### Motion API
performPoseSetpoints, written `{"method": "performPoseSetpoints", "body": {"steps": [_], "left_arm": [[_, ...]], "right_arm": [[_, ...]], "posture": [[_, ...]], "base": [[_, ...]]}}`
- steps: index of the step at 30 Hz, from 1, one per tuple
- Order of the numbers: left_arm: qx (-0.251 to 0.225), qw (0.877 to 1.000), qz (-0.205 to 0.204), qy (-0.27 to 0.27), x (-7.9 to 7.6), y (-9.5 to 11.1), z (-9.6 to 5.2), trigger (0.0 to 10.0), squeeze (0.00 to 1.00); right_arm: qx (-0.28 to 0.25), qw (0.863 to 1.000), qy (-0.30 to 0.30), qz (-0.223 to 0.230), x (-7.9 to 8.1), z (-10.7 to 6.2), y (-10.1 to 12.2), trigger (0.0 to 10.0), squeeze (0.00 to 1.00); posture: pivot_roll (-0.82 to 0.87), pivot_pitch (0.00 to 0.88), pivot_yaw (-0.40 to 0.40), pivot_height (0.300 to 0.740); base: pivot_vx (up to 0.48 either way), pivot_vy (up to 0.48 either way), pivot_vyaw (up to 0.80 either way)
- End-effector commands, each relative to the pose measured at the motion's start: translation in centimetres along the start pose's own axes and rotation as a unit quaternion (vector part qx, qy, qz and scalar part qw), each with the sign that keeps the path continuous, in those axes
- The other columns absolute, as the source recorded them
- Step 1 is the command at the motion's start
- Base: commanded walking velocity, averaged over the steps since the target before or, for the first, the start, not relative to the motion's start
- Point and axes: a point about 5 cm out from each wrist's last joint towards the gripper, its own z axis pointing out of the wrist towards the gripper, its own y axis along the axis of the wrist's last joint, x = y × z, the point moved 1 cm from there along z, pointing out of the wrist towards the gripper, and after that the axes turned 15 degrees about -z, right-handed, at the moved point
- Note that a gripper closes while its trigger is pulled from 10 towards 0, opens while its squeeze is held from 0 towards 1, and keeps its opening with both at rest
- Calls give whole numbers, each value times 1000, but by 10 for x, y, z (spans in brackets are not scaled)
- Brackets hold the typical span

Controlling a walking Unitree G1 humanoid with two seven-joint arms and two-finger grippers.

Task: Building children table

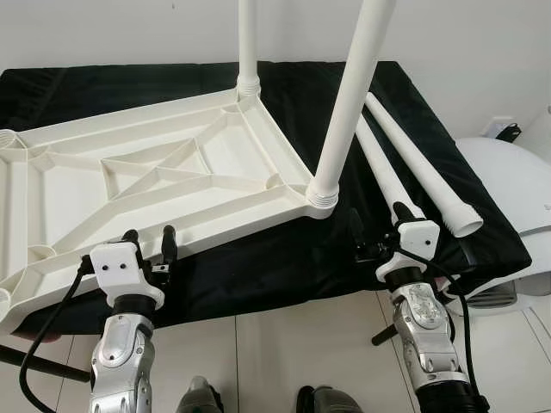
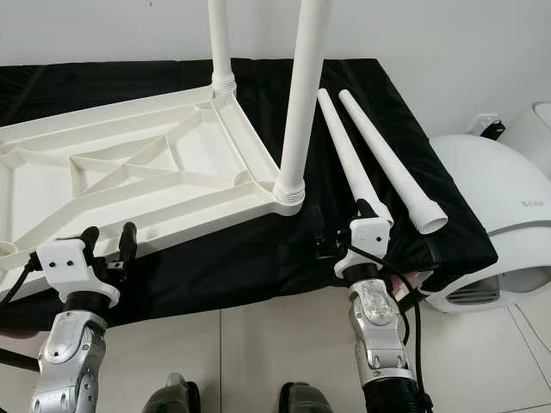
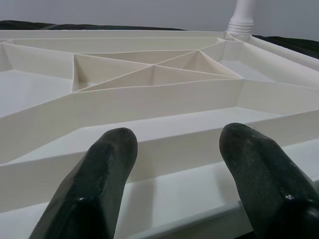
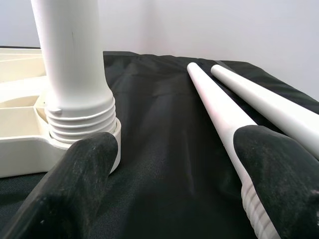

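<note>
White ribbed plastic tabletop (image 1: 155, 185), smooth tapered legs (image 1: 413, 168).

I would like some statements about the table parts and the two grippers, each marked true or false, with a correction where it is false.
1. Two legs stand upright in the tabletop. True: one at the far corner, one at the near corner.
2. Two loose legs lie on the black cloth. True.
3. The right gripper holds a loose leg. False: it is open, close to the nearer loose leg's threaded end.
4. The left gripper is shut on the tabletop's edge. False: it is open at the near edge.
5. The tabletop lies with its ribbed underside down. False: the ribs face up.
</note>
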Motion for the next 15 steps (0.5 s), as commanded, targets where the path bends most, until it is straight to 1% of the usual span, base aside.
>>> {"method": "performPoseSetpoints", "body": {"steps": [1, 15], "left_arm": [[-7, 999, 8, 40, 6, 2, 0, 10000, 0], [-1, 999, 15, 36, 2, 2, -1, 10000, 0]], "right_arm": [[4, 1000, 1, 2, 1, -2, -1, 10000, 0], [5, 1000, 2, -4, -1, -5, -2, 10000, 0]], "posture": [[55, 86, -38, 740], [52, 108, -35, 740]], "base": [[0, 0, 0], [0, 0, 0]]}}
